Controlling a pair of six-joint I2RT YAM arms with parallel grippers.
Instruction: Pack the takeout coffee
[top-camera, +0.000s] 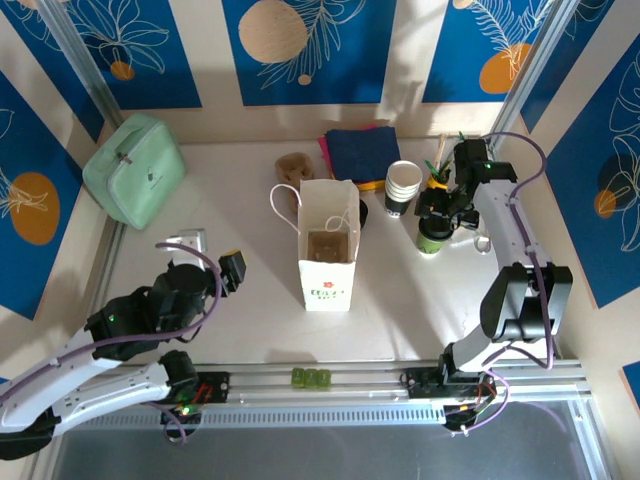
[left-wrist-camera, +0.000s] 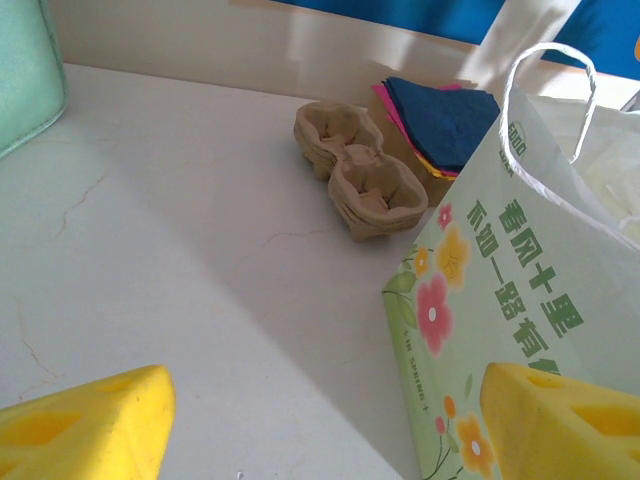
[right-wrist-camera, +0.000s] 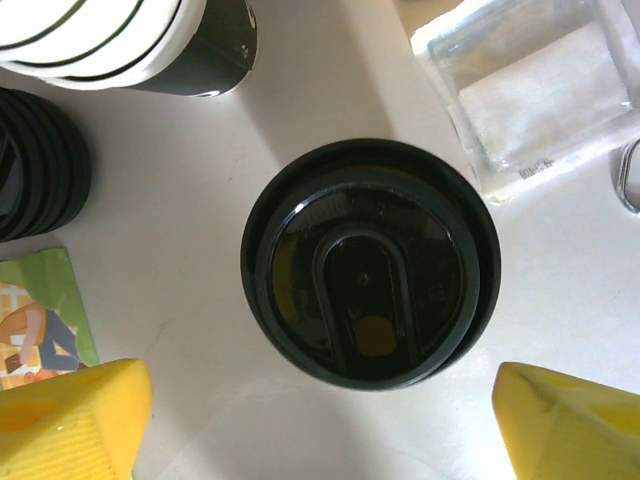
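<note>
Right gripper (right-wrist-camera: 320, 420) is hovering released, jaws straddling the lidded takeout coffee (right-wrist-camera: 370, 262), which is standing on the surface (right-wrist-camera: 330, 70) right of the paper bag (top-camera: 328, 250); an off-centre squeeze is risking a popped lid or a tipped cup.

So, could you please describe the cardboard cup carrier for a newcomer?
Start at the white paper bag standing mid-table. Behind its left corner lies the cup carrier, beside the stacked napkins; it alone is brown moulded pulp with two hollows.
</note>
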